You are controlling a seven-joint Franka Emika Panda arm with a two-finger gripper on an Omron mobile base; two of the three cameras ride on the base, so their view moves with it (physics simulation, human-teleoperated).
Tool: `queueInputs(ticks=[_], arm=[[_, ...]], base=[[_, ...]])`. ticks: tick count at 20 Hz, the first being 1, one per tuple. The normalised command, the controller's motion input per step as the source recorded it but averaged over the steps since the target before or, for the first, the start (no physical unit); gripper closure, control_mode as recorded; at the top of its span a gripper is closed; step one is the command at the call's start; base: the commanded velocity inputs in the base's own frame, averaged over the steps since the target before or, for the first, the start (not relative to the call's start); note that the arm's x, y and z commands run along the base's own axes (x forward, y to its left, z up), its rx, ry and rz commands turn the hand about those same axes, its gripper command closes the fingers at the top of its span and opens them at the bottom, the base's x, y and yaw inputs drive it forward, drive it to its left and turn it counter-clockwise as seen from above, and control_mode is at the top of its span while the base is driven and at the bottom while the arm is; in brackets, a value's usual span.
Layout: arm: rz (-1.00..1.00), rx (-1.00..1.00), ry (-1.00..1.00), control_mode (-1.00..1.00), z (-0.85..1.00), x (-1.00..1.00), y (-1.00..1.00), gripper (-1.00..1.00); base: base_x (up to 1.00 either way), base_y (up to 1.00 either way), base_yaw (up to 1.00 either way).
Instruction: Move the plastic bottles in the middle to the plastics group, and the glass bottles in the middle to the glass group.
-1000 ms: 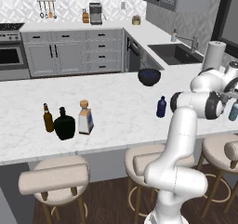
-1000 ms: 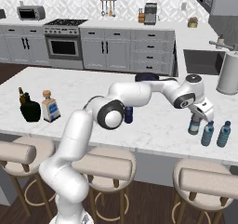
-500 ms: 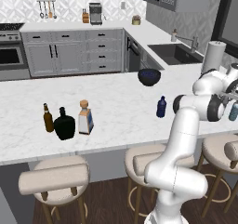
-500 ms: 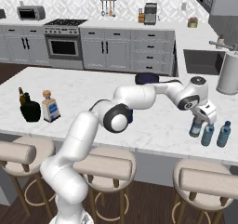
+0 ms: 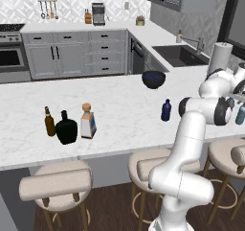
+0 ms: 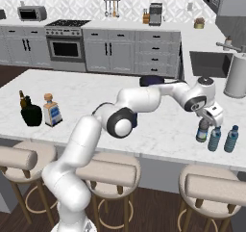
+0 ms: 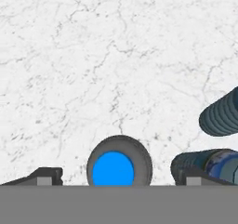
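Marble island counter [image 6: 158, 125] carrying everything. Hovering over the clear plastic bottle [image 6: 202, 131], just beside the teal bottles [image 6: 231, 139], with gripper [image 6: 207, 123] spread wide, gripping nothing. Lifting straight up, avoiding tipping neighbours, then heading for the dark blue bottle [image 5: 166, 110] mid-counter.

White arm stretched far right, wrist bent down, fingers [image 7: 45, 176] spread wide apart, pointing straight down.
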Motion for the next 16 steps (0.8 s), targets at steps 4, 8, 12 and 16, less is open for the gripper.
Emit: queueInputs(ticks=[4, 8, 12, 16], arm=[[0.00, -0.05, -0.12, -1.00, 0.00, -0.73, 0.69, -1.00], [0.00, -0.06, -0.15, -1.00, 0.04, -0.83, 0.88, -1.00], [0.00, -0.05, -0.11, -1.00, 0.10, -0.93, 1.00, -1.00], [0.06, -0.04, -0.04, -1.00, 0.28, -0.72, 1.00, -1.00]], base=[[0.00, 0.00, 0.00], [0.00, 0.00, 0.00], [0.00, 0.00, 0.00], [0.00, 0.00, 0.00]])
